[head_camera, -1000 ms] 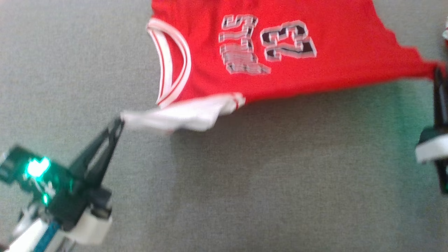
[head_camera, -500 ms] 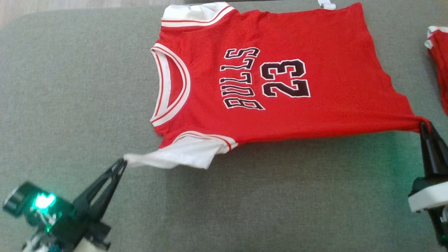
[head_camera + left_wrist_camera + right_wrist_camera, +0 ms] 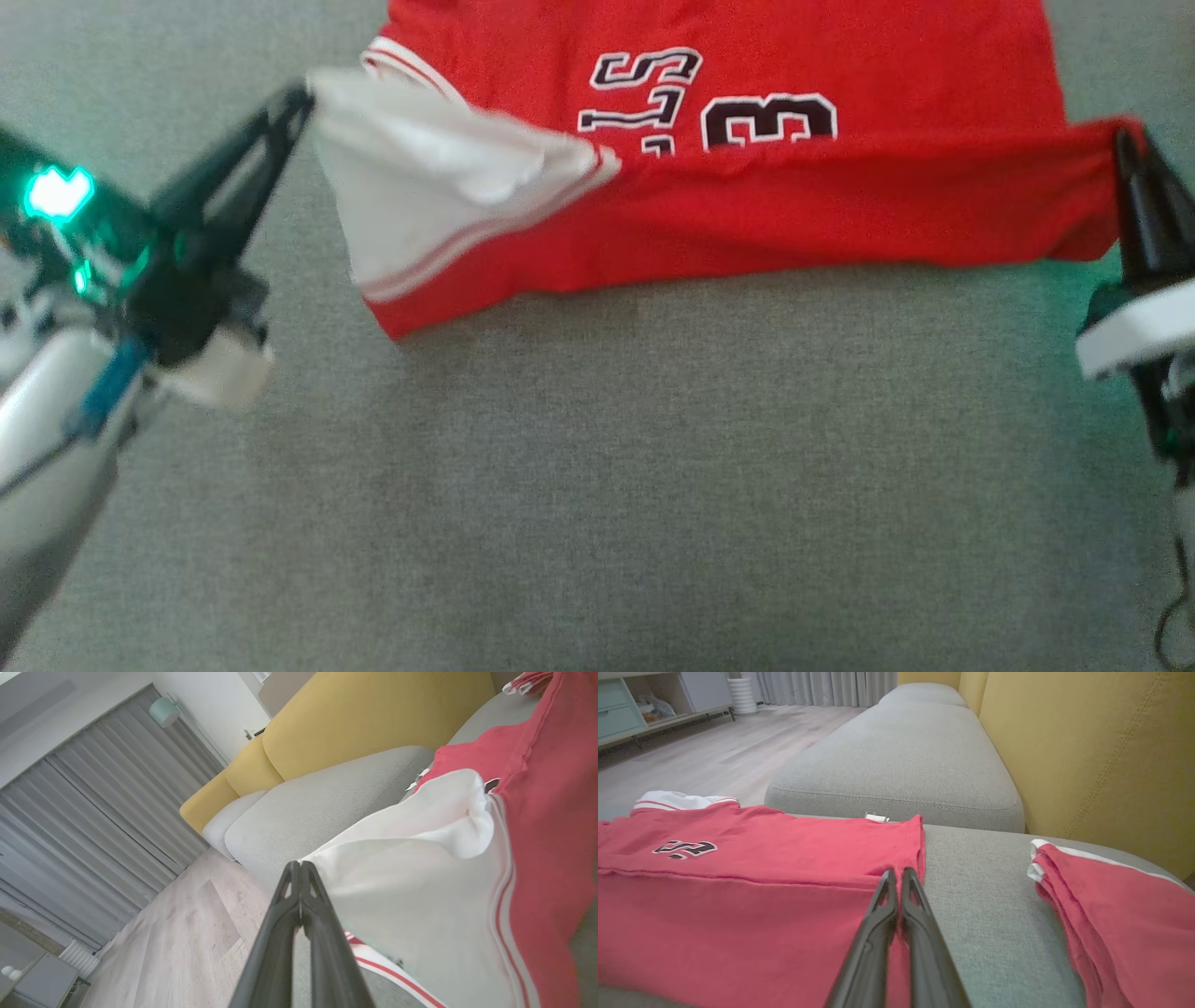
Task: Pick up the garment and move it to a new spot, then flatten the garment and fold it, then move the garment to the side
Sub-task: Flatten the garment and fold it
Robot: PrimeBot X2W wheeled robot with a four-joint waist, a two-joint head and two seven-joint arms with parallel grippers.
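Near edge of jersey (image 3: 794, 201) now lifted over its front: fold under way. Left gripper (image 3: 301, 98) pinches white sleeve (image 3: 411, 187) upper left, right gripper (image 3: 1127, 142) pinches hem (image 3: 1094, 191) upper right; jersey on cushion (image 3: 597, 467), frame top.

I see a red basketball jersey (image 3: 794, 205) lying across the top of the head view on grey upholstery (image 3: 597, 467), its far part running off the upper edge. Its near long edge is turned over onto the chest as a red band, drawn taut from upper left to upper right. The band hides the lower half of the black, white-outlined lettering (image 3: 644, 84) and number. At the upper left end a white sleeve panel (image 3: 420, 196) with thin red stripes is pulled up to a point. The fabric there is creased.
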